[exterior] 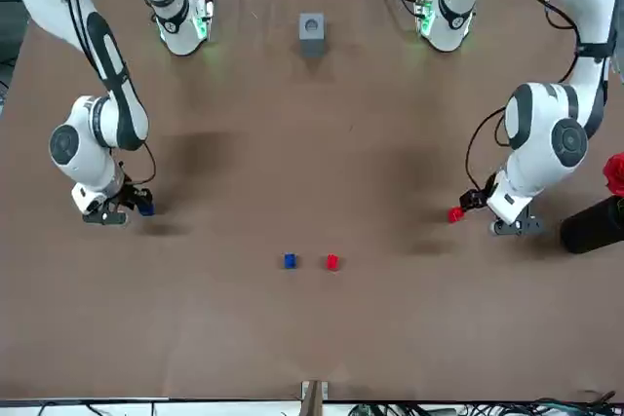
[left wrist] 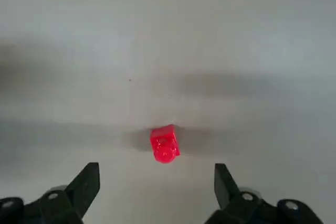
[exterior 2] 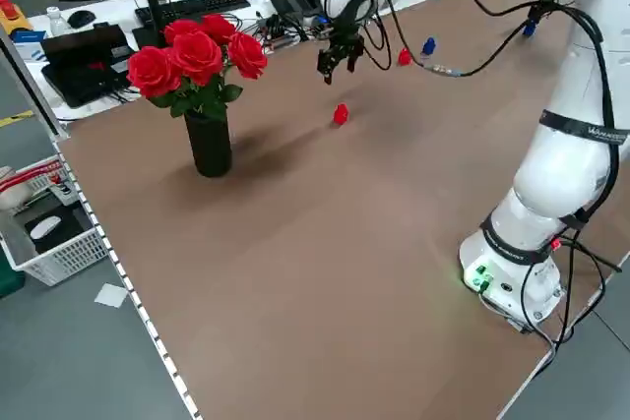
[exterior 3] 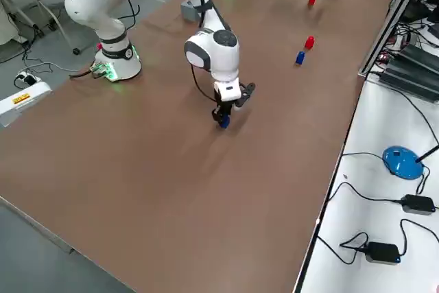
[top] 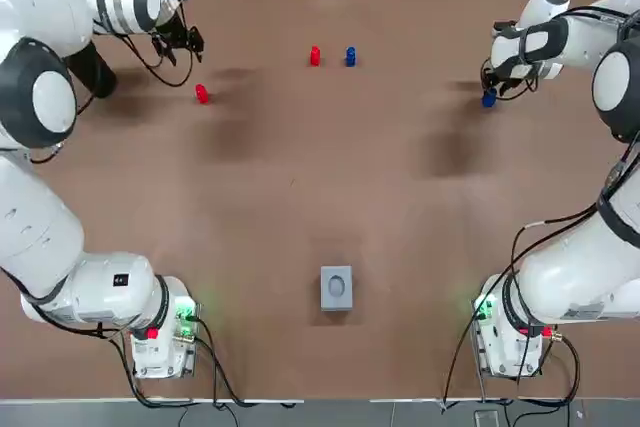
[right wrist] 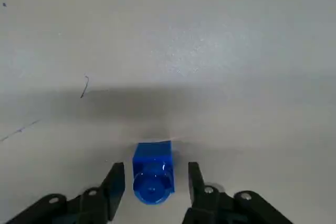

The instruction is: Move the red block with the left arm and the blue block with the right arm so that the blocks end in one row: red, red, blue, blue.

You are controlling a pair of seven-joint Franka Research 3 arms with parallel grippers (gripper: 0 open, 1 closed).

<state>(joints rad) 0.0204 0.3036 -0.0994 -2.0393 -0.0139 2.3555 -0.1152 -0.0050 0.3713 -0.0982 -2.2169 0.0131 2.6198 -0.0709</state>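
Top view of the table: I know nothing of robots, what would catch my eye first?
Two white arms reach across a brown table. On its right side, the right gripper straddles a blue block, fingers open either side; on the left, the open left gripper hovers apart from a red block. Between them, a second red block and second blue block stand side by side.

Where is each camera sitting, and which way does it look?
Top: overhead, looking down on the table; both arms, bases at bottom.
Front: across the table, facing the robot; right arm at picture's left.
Left side: raised, looking diagonally past the roses; left arm shows.
Right side: raised, looking diagonally; right arm shows.
Left wrist: on left arm, facing open left claw, red block.
Right wrist: on right arm; right claw around blue block.
Top and front share the middle red block.
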